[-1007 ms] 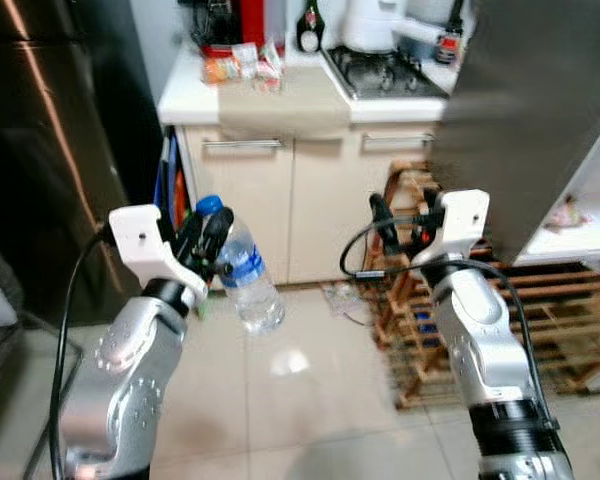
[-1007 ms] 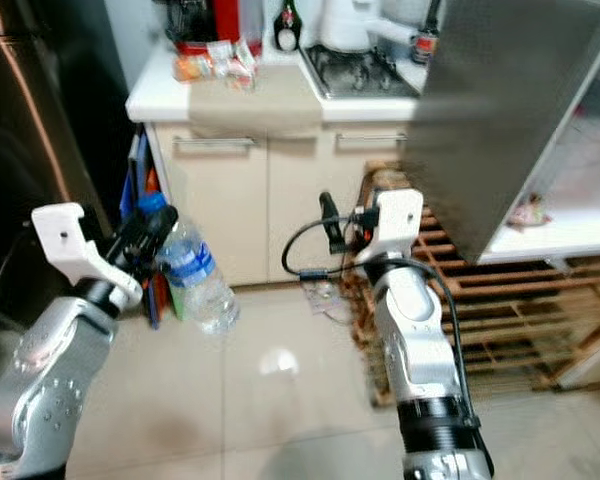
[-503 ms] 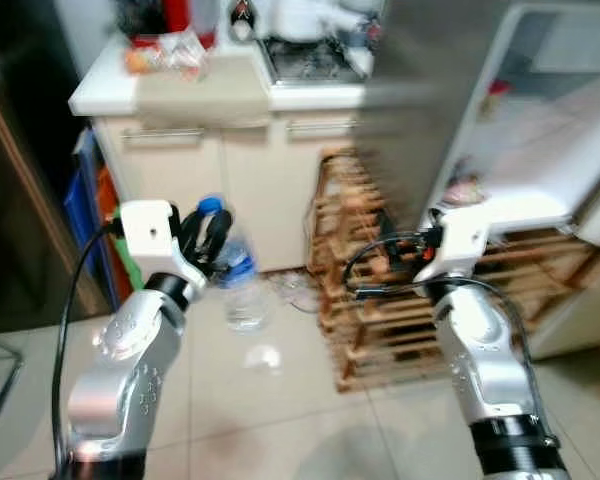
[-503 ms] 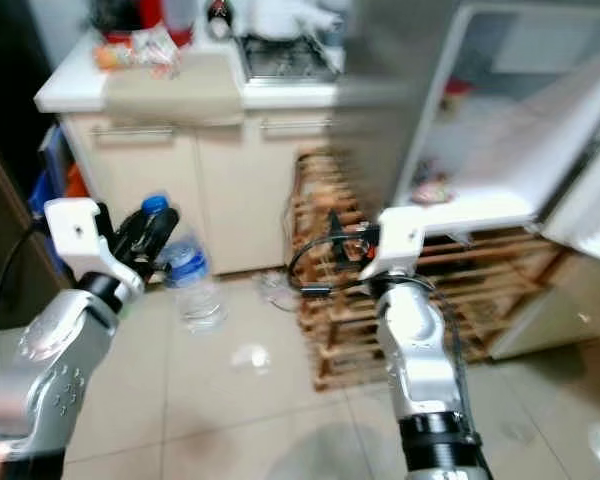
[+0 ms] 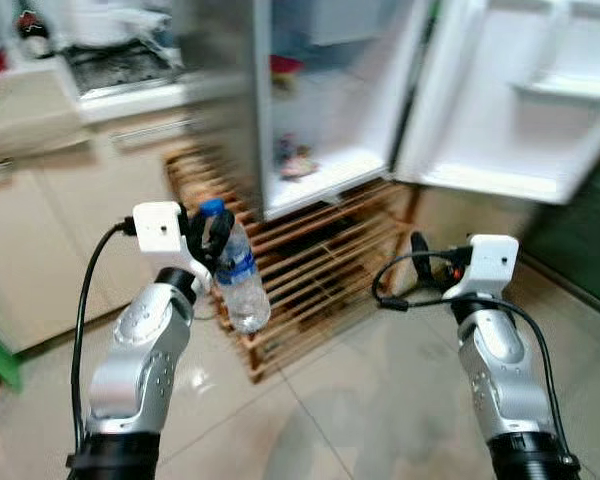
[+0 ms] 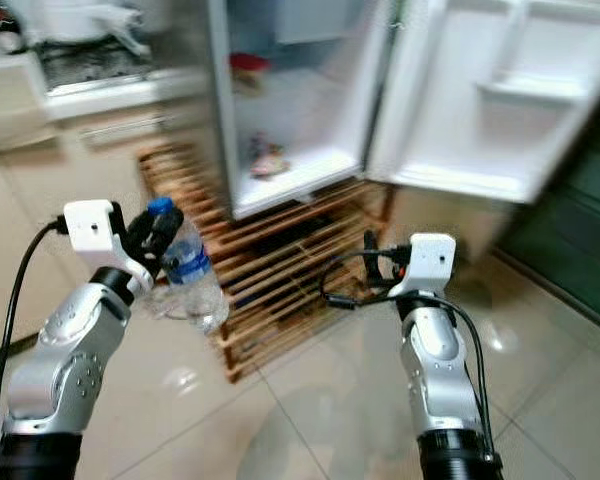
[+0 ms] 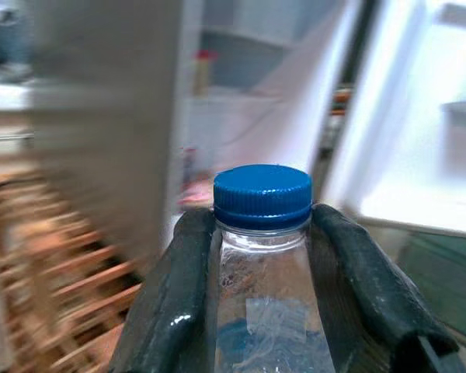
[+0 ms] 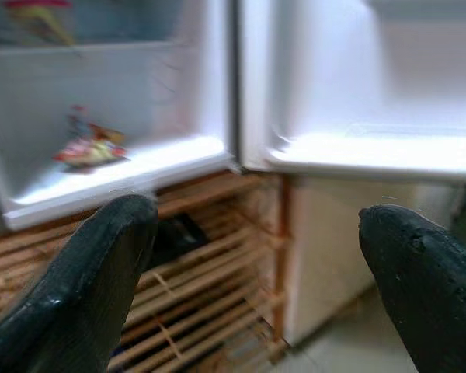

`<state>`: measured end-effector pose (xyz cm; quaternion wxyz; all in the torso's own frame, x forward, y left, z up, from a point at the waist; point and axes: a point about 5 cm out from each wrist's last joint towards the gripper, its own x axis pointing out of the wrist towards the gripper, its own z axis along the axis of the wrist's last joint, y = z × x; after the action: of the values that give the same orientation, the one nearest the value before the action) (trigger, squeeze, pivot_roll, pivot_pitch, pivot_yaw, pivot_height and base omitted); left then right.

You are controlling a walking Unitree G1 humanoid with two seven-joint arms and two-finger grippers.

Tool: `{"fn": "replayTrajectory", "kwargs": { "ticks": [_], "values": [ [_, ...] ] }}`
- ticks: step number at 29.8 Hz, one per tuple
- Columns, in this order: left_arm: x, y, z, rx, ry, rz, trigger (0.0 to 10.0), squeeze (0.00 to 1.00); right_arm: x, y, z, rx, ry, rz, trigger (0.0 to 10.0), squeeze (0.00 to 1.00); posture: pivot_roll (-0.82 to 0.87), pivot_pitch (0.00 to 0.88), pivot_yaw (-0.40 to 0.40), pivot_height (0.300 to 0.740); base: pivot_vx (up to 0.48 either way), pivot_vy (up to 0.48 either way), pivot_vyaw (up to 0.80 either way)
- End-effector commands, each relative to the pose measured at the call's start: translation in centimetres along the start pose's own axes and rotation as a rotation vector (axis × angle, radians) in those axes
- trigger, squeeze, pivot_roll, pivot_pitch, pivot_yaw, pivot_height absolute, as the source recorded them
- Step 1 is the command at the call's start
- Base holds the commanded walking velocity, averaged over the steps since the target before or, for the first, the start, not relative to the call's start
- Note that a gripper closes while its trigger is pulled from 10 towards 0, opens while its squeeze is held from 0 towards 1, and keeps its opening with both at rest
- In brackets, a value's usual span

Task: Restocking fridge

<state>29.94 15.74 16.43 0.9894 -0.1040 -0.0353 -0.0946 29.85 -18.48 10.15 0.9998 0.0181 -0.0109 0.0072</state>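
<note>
A humanoid robot faces an open fridge (image 5: 325, 110) with a water bottle (image 5: 238, 280) clamped by the neck in its left tool (image 5: 208, 232), the two black fingers (image 7: 175, 287) pressed against either side just under the blue cap (image 7: 262, 196). The bottle hangs below the tool with its long axis close to upright, base tipped slightly away toward the wooden rack (image 5: 310, 270). The fridge's white compartment lies ahead of and above the left tool, somewhat toward the robot's right, its door (image 5: 525, 95) swung wide beyond the right tool (image 5: 420, 247). That right tool is spread open and carries nothing, pointing below and to the right of the lower shelf (image 8: 116, 167), where a small packet (image 8: 89, 149) rests. The left arm holds the load; judging by the layout, the shelf must be reached by moving forward and up.
</note>
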Motion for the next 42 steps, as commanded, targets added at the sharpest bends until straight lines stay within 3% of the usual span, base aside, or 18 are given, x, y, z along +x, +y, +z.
{"fn": "replayTrajectory", "kwargs": {
  "ticks": [1, 17, 26, 42],
  "values": [
    [0.5, -0.6, 0.7, 0.006, -0.033, -0.032, 10.0, 0.0, 0.1, -0.1, 0.1, -0.001, -0.006, -0.003, 10.0, 0.0, -0.13, 0.0, 0.035, 0.74, 0.0, 0.0, -0.71],
    [1.2, -2.0, 1.0, -0.012, -0.093, -0.112, 10.0, 0.0, -0.2, -0.7, 0.4, -0.046, -0.048, -0.018, 10.0, 0.0, -0.15, 0.0, 0.045, 0.74, 0.407, 0.0, -0.12],
    [1.5, -2.6, 0.8, -0.026, -0.1, -0.167, 10.0, 0.0, -0.7, -1.0, 0.1, -0.022, -0.032, -0.032, 10.0, 0.0, -0.17, 0.0, 0.052, 0.74, 0.48, 0.0, 0.0],
    [1.8, -3.8, 1.1, -0.047, -0.115, -0.234, 10.0, 0.0, -0.7, -0.7, 0.2, -0.037, -0.029, -0.02, 10.0, 0.0, -0.17, 0.0, 0.058, 0.74, 0.48, 0.0, -0.6]
  ]
}}
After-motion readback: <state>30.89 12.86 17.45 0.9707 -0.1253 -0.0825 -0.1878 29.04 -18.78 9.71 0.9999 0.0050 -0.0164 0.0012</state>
